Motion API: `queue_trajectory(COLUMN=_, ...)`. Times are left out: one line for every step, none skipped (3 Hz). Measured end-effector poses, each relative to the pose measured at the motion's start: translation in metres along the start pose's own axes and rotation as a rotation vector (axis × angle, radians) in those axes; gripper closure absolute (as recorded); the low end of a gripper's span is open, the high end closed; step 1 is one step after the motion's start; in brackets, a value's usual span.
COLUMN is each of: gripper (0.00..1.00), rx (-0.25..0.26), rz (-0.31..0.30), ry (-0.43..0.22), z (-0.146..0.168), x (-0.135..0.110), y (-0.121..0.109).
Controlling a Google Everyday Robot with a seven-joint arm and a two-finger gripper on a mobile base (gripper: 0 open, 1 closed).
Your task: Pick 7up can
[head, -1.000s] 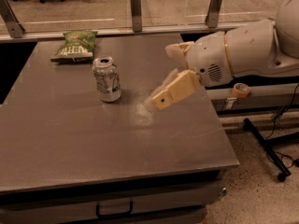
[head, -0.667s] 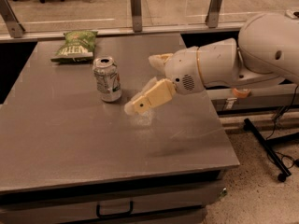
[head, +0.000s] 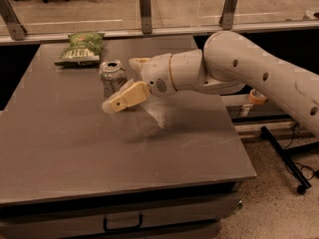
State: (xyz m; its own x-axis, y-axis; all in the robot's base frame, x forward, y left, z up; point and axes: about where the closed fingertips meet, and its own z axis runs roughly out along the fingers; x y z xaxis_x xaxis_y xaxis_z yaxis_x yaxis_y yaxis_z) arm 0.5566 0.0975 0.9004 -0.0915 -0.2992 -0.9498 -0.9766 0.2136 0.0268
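The 7up can stands upright on the grey table, toward the back left of middle. It is silver with a shiny pull-tab top. My gripper reaches in from the right on a white arm and is open. Its near finger lies in front of the can and hides the can's lower part. The far finger sits just right of and behind the can's top. The can lies between the two fingers, and I cannot tell whether they touch it.
A flat green chip bag lies at the table's back left, behind the can. A rail with metal posts runs along the far edge. To the right, off the table, stand a black wheeled frame and a tape roll.
The arm has swung left across the table. The open gripper went from well to the right of the can to straddling it. The can has not moved.
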Motion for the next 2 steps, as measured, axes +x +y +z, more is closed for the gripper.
queue_trajectory(gripper=0.19, rx=-0.026, rz=-0.047, ry=-0.039, z=0.033, x=0.001, y=-0.014)
queue_trajectory(gripper=0.41, rx=-0.058, rz=-0.106, ry=-0.081, z=0.053, x=-0.006, y=-0.020)
